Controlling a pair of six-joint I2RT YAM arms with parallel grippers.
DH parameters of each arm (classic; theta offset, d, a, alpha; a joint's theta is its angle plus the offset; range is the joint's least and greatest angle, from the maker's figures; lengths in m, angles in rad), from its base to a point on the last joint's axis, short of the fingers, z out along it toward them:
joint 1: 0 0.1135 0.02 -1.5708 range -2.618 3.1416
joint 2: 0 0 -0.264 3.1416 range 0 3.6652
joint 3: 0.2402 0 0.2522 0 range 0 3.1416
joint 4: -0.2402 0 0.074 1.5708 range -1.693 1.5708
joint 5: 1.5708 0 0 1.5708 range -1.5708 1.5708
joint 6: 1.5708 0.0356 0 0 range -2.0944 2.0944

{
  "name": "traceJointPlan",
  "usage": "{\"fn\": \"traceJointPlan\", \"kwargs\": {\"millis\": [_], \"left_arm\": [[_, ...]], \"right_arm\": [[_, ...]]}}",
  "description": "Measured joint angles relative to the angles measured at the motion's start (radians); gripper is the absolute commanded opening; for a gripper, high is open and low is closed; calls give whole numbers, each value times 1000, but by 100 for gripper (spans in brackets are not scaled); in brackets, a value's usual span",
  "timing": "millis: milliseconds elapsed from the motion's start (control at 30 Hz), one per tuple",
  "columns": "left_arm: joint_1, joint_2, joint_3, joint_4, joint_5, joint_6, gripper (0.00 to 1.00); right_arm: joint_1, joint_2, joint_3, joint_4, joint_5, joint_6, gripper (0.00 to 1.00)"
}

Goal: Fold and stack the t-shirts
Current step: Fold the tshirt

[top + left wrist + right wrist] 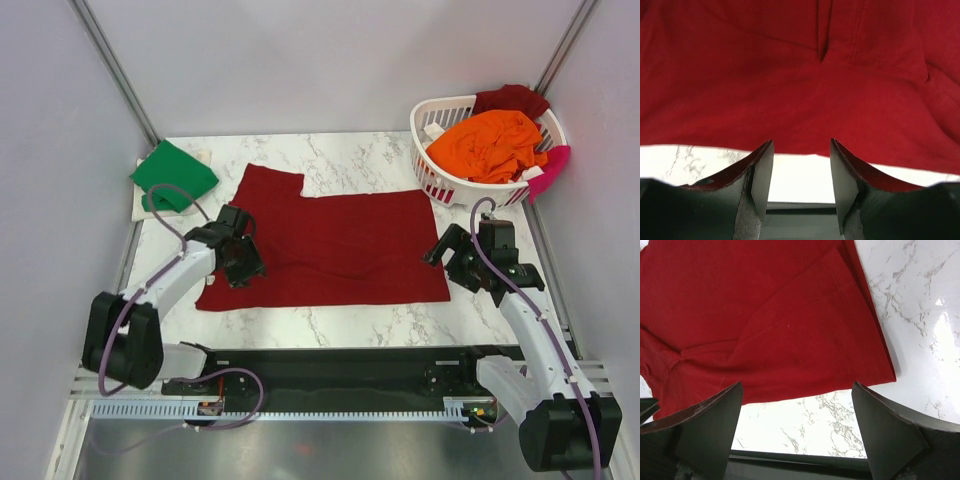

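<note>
The red shirt [330, 240] is laid flat in the middle of the table [400, 325] and seems partly folded. The left gripper [802, 145] is held at its near left corner, jaws parted, with nothing between them. The right gripper [796, 387] is spread wide by the near right corner and is also empty. For the next fold, both corners should be pinched at the hem, all layers together, and lifted evenly so that no crease is dragged in. A green shirt [173, 176] lies far left, well apart. More shirts are kept in the basket [432, 120] far right. No obstacle is seen.
</note>
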Motion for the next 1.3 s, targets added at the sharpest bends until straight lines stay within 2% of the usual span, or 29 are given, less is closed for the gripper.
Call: {"fn": "traceJointPlan", "kwargs": {"millis": [200, 400, 667, 900, 1300], "left_arm": [[-15, 220, 87, 97, -39, -9, 54], [-15, 323, 120, 164, -62, -9, 53], [-15, 381, 145, 183, -89, -8, 50], [-15, 400, 174, 187, -109, -3, 43], [-15, 401, 189, 206, -109, 7, 48]], "right_arm": [[0, -3, 2, 2, 0, -17, 98], [-2, -5, 2, 2, 0, -35, 98], [-2, -3, 2, 1, 1, -51, 98], [-2, -1, 2, 1, 1, -61, 98], [-2, 0, -5, -2, 2, -71, 98]]}}
